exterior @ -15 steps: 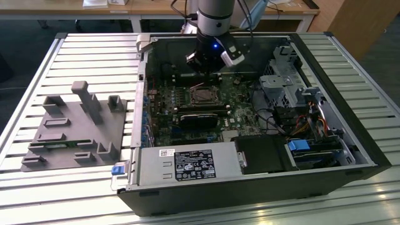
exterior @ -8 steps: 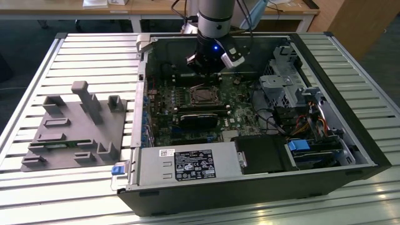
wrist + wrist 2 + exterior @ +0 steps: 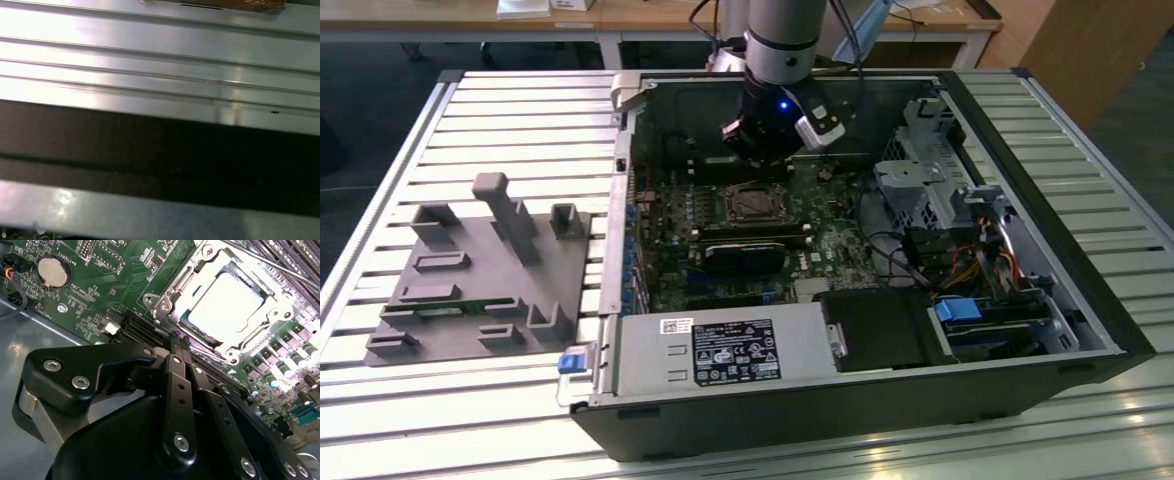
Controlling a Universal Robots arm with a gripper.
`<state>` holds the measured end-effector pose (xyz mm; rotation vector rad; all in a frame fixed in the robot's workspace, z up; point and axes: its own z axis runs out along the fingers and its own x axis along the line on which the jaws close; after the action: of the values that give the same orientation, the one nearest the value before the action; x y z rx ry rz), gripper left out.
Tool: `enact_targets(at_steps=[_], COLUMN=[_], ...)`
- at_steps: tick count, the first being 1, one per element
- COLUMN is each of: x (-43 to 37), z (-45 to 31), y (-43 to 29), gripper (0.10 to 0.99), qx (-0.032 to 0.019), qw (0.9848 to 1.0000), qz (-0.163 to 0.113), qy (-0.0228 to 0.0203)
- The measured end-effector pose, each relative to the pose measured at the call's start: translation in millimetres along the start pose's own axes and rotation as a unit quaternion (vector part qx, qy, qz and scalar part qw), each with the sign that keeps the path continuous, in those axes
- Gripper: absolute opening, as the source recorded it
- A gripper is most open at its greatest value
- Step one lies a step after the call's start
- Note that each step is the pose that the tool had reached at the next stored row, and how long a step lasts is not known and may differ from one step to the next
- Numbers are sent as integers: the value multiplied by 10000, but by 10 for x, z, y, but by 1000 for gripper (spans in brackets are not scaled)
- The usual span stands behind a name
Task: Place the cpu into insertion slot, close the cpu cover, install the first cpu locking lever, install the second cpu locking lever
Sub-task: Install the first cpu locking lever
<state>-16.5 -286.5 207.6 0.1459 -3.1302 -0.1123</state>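
1. I read the step in hand as the locking levers. The cpu lies flat in the insertion slot, near the middle of the motherboard, and the cpu cover looks folded down around it, its window framing the pale top.
2. My gripper hangs just above the board beside the slot, on the side nearer the far wall of the case. Its fingertips look drawn close together, with nothing between them.
3. A thin metal rod runs along the slot's far side. I take it for a locking lever and judge it not latched, though I can't be sure.
4. Working a lever calls for a fine touch: tip against a slim rod, pressing down and sideways under its hook, without scraping the board.
5. Count: one cpu, one slot, one cover, one rod I can make out, one gripper. Also one coin cell near the board's corner, one power supply box at the case's near edge, and one grey fixture on the table.
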Motion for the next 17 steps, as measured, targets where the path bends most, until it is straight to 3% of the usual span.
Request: enact_targets(at_steps=[17], x=[-33], z=[109], y=[-11], gripper=[118], qx=[175], qw=[9998], qz=[2], qy=[25])
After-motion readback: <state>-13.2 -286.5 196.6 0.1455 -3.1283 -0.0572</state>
